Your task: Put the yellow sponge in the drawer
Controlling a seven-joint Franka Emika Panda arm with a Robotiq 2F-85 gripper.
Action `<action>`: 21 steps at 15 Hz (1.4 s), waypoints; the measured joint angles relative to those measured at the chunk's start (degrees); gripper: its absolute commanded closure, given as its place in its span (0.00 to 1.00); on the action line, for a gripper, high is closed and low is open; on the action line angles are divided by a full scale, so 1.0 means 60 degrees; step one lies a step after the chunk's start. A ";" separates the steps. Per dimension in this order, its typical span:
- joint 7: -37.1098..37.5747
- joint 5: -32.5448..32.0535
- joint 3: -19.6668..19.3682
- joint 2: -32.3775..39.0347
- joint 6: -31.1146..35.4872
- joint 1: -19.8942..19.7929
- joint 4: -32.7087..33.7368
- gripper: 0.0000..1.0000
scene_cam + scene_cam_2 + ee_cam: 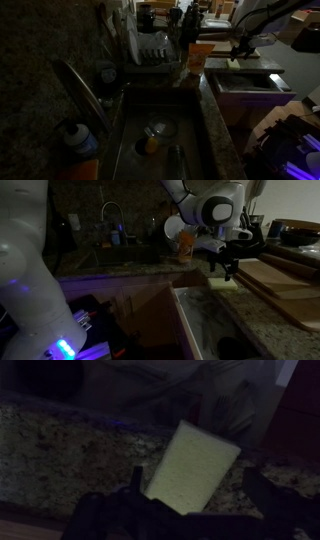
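Yellow sponge (192,465) flat on the counter (70,450), just beside the open drawer (245,82), not yet grasped. Pincer (195,488) spread wide, empty, poised beside the drawer too. Remains to grip, lift, drop inside.

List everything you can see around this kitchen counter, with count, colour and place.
sponge: one, yellow, flat on the granite counter by the drawer
drawer: one, light-coloured, open, beside the sponge
sink: one, dark metal, set in the counter
faucet: one, silver, at the sink's edge
bowl: one, colour unclear, in the sink
bottle: one, black pump top, beside the sink
bag: one, orange, on the counter behind the gripper
boards: at least two, wooden, stacked beyond the sponge
gripper: one, black, open, just above the sponge
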 measured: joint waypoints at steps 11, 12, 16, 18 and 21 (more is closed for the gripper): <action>0.0583 0.0128 -0.0026 0.1777 0.1375 -0.0005 0.1030 0.25; 0.0658 0.0168 0.0003 0.1806 0.1179 0.0006 0.1128 0.26; 0.1241 0.0229 0.0017 0.1868 0.0321 0.0098 0.1576 0.53; 0.1526 0.0238 0.0014 0.1895 0.0016 0.0113 0.1745 0.59; 0.1969 0.0238 -0.0054 0.1932 -0.0300 0.0110 0.1905 0.72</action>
